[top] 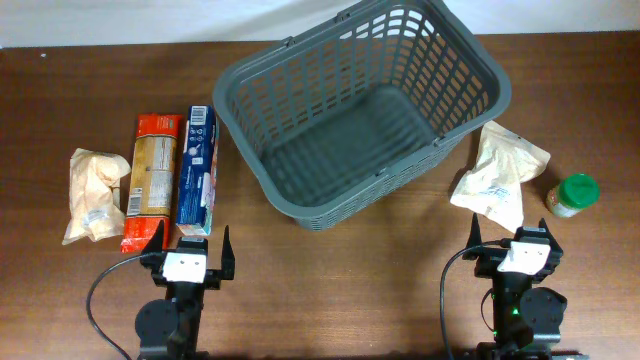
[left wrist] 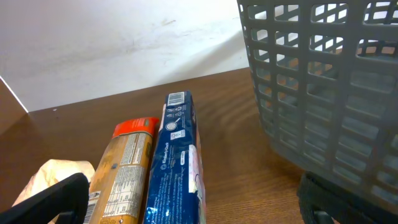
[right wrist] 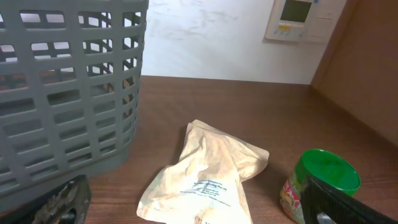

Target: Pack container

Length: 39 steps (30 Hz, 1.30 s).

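Observation:
The container (top: pixel 300 85), a large dark grey lattice basket, stands empty at the table's middle back; its wall fills the right of the left wrist view (left wrist: pixel 323 93) and the left of the right wrist view (right wrist: pixel 68 93). My left gripper (top: pixel 188 250) is open at the front left, just short of a blue box (top: pixel 197 165) (left wrist: pixel 174 168) and an orange-red packet (top: pixel 152 178) (left wrist: pixel 124 174). My right gripper (top: pixel 520 243) is open at the front right, just below a cream pouch (top: pixel 500 175) (right wrist: pixel 205 177). Neither gripper holds anything.
A crumpled cream bag (top: pixel 93 195) (left wrist: pixel 50 174) lies left of the orange-red packet. A green-lidded jar (top: pixel 573 195) (right wrist: pixel 320 180) stands right of the cream pouch. Bare brown table (top: pixel 330 290) lies between the two arms.

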{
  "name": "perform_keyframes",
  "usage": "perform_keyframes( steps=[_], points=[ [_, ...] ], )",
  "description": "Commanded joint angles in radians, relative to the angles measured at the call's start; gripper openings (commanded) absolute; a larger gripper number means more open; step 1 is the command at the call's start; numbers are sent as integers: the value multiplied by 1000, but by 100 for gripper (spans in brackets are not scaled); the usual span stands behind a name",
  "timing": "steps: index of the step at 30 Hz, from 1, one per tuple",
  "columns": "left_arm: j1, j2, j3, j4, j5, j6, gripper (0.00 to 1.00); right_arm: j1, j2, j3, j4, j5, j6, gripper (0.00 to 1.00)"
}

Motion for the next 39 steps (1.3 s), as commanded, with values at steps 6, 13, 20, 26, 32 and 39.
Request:
perform_keyframes(
  steps=[6, 13, 20, 26, 32, 39],
  points=[
    [0, -11, -11, 6, -3, 13, 99, 6, -9, -11, 3, -2, 9, 99],
    [0, -11, -11, 6, -4, 13, 99, 6, -9, -11, 3, -2, 9, 99],
    [0, -11, -11, 6, -3, 13, 99, 6, -9, -11, 4, -2, 9, 99],
    [0, -9, -11, 6, 16, 12, 99, 6, -9, -11, 3, -2, 9, 99],
    [0, -6, 9, -33, 107, -123, 99, 6, -9, -11, 3, -41, 10, 99],
    [0, 13, 205, -275, 136, -198, 99, 6, -9, -11, 8, -205, 10, 99]
  ],
)
